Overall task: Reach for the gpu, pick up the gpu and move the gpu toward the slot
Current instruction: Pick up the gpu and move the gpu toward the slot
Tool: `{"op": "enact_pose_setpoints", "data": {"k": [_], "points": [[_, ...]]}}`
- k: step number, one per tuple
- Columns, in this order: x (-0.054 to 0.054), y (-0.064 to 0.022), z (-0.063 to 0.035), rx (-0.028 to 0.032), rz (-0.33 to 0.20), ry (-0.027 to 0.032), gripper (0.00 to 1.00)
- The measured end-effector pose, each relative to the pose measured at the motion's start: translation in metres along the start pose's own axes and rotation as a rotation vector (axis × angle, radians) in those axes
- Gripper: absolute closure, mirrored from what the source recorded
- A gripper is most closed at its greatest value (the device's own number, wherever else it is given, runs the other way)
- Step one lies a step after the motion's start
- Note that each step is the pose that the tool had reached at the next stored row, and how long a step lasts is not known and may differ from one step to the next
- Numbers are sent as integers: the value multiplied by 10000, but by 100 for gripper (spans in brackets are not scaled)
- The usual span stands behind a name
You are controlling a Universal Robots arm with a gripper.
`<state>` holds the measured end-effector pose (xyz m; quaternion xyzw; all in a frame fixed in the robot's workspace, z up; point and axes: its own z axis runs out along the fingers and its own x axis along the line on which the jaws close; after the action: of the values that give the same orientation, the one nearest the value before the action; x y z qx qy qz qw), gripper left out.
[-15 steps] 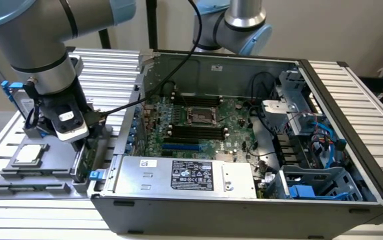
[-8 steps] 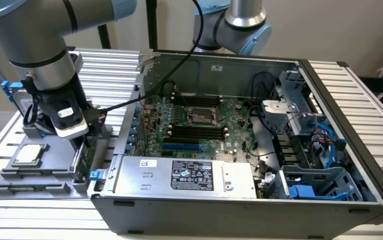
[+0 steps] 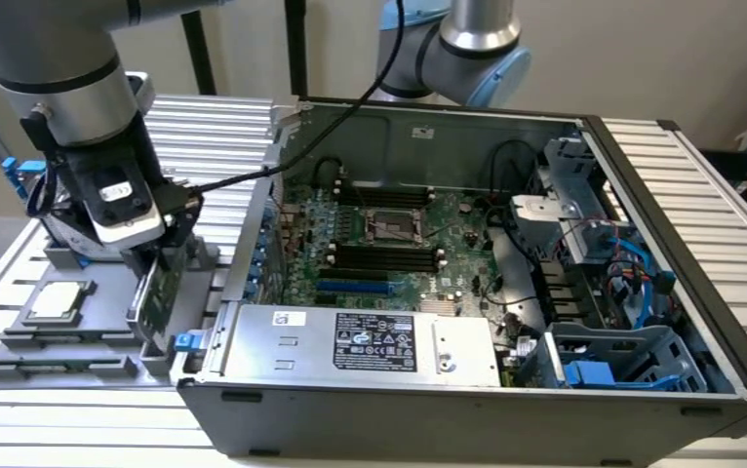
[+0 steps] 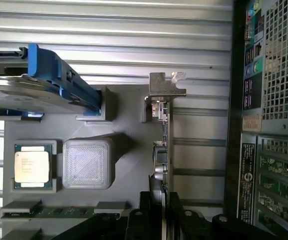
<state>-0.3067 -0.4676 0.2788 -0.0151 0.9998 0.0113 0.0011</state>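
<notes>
Got the gpu (image 3: 152, 302) standing on edge in a gray tray (image 3: 98, 285) on the exterior view's left, just outside the open computer case (image 3: 412, 419), seated in the tray and not lifted out. Looks edge-on in the wrist view, gpu (image 4: 162, 145) running away from the camera with its silver bracket (image 4: 166, 86) at the far end. Has the hand (image 3: 155, 258) right on top of it, closed narrow around the card's near end, one of the black fingers (image 4: 144, 215) against each face, hand (image 4: 159, 210) straddling the board. Same tray also carrying a square processor chip (image 3: 61, 300) toward the exterior view's left of the card, a hard drive with blue rails (image 4: 29, 87), and a memory stick (image 4: 49, 212). All parked on a slatted metal bench (image 3: 686, 195). Inside the case: green motherboard (image 3: 400, 244) in the middle, power supply (image 3: 361, 341) along the near wall.
</notes>
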Motion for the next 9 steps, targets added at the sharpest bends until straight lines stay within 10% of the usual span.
{"op": "enact_pose_setpoints", "data": {"k": [9], "points": [[-47,8,-411,-1,0,26,74]]}}
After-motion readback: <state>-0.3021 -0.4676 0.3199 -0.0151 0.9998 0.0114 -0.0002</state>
